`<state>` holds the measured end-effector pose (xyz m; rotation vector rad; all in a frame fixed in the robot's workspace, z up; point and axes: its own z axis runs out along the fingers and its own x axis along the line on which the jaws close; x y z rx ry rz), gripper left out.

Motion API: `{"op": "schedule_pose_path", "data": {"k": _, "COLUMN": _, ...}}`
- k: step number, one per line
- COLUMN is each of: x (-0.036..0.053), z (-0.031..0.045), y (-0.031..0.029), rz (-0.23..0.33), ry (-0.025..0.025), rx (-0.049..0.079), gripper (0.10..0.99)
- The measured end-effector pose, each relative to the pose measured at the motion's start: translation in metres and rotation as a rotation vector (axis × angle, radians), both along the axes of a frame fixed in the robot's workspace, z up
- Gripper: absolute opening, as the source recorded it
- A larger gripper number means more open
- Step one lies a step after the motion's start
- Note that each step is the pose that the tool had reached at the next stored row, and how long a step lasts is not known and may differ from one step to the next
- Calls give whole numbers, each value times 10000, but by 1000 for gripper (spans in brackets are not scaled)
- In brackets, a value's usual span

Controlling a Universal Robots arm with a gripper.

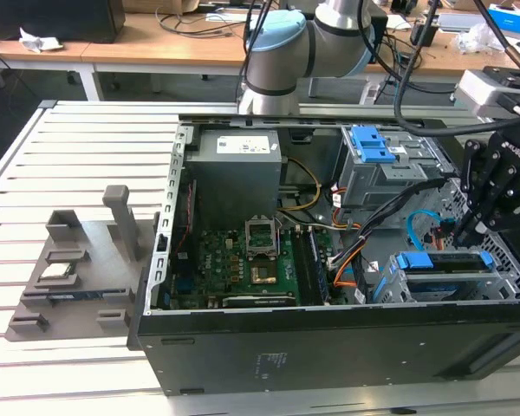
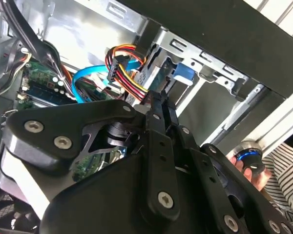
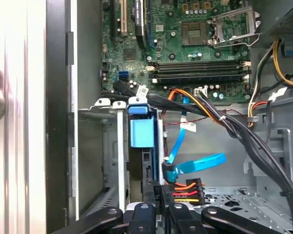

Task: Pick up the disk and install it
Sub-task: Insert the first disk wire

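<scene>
The disk (image 1: pixel 442 260) sits in the metal drive cage (image 1: pixel 507 276) at the front corner of the open computer case, on the exterior view's right, its blue bracket facing up. In the first wrist view the disk (image 3: pixel 141 131) lies edge-on in the cage slot (image 3: pixel 105 103). My gripper (image 1: pixel 462 234) hangs just over its end, black fingers together. In both wrist views the gripper (image 3: pixel 158 192) (image 2: pixel 161 100) points at the disk's blue bracket (image 2: pixel 183 73), shut, with nothing seen between the fingers.
Orange, red and black power leads (image 3: pixel 188 187) and a blue flat cable (image 3: pixel 195 163) lie beside the fingers. A second cage with a blue latch (image 1: pixel 373 147), the power supply (image 1: pixel 238 169) and motherboard (image 1: pixel 243 260) fill the case. A person's hand (image 2: pixel 254 170) rests outside the case wall.
</scene>
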<state>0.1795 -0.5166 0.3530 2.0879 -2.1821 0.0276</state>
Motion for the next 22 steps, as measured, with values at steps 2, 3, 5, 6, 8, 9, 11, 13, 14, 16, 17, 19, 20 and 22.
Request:
{"op": "schedule_pose_path", "data": {"k": 2, "x": 15, "z": -25, "y": -9, "rz": -3, "ry": 0, "rx": -2, "gripper": 169}}
{"op": "schedule_pose_path", "data": {"k": 3, "x": 29, "z": -35, "y": -9, "rz": 0, "ry": 1, "rx": -3, "gripper": 169}}
{"op": "schedule_pose_path", "data": {"k": 5, "x": 42, "z": -66, "y": -12, "rz": -1, "ry": 2, "rx": 0, "gripper": 169}}
{"op": "schedule_pose_path", "data": {"k": 6, "x": 42, "z": -78, "y": -14, "rz": -2, "ry": 2, "rx": 0, "gripper": 169}}
{"op": "schedule_pose_path", "data": {"k": 8, "x": 42, "z": -97, "y": -14, "rz": -1, "ry": 2, "rx": -1, "gripper": 169}}
{"op": "schedule_pose_path", "data": {"k": 9, "x": 42, "z": -103, "y": -15, "rz": -1, "ry": 2, "rx": -1, "gripper": 169}}
{"op": "schedule_pose_path", "data": {"k": 11, "x": 42, "z": -112, "y": -16, "rz": -1, "ry": 2, "rx": -2, "gripper": 169}}
{"op": "schedule_pose_path", "data": {"k": 13, "x": 43, "z": -121, "y": -22, "rz": 1, "ry": 1, "rx": -3, "gripper": 169}}
{"op": "schedule_pose_path", "data": {"k": 14, "x": 43, "z": -125, "y": -24, "rz": 1, "ry": 1, "rx": -2, "gripper": 169}}
{"op": "schedule_pose_path", "data": {"k": 16, "x": 42, "z": -130, "y": -28, "rz": -1, "ry": 1, "rx": -4, "gripper": 169}}
{"op": "schedule_pose_path", "data": {"k": 17, "x": 42, "z": -133, "y": -28, "rz": -1, "ry": 2, "rx": -2, "gripper": 169}}
{"op": "schedule_pose_path", "data": {"k": 19, "x": 43, "z": -134, "y": -28, "rz": 0, "ry": 2, "rx": -1, "gripper": 169}}
{"op": "schedule_pose_path", "data": {"k": 20, "x": 44, "z": -134, "y": -28, "rz": -2, "ry": 2, "rx": -1, "gripper": 169}}
{"op": "schedule_pose_path", "data": {"k": 22, "x": 49, "z": -135, "y": -27, "rz": 0, "ry": 2, "rx": 1, "gripper": 169}}
